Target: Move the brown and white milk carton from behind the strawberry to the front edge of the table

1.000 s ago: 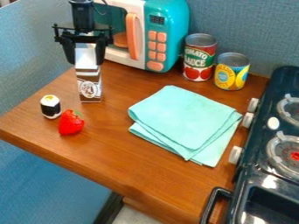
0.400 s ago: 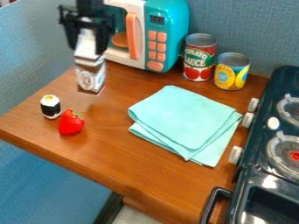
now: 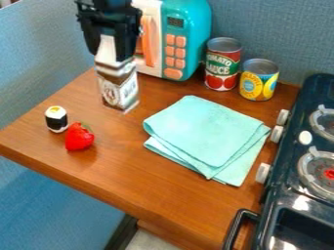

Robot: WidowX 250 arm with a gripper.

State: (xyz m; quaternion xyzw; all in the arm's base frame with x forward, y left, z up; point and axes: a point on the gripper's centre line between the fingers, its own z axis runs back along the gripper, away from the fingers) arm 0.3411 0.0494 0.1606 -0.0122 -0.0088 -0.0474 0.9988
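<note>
My gripper [image 3: 112, 48] hangs at the upper left of the camera view, in front of the toy microwave, shut on the upper part of a brown and white carton [image 3: 118, 87]. The carton is slightly tilted, its bottom close to the wooden table; whether it touches the surface I cannot tell. Down and to the left stand a sushi roll [image 3: 56, 119] with a black band and, beside it, a red strawberry [image 3: 79, 137]. A folded turquoise cloth [image 3: 203, 132] lies to the right of the carton.
Behind is the turquoise and white microwave [image 3: 186, 39]. Right of it stand a tomato sauce can [image 3: 222, 64] and a yellow can [image 3: 258, 80]. A dark toy stove [image 3: 297, 195] with knobs lines the right side. The wooden table's [image 3: 140, 183] front edge slants across the lower left.
The gripper has moved to the right with the carton, which was raised and has turned and tilted somewhat. The strawberry, sushi roll, cloth and cans have stayed where they were.
</note>
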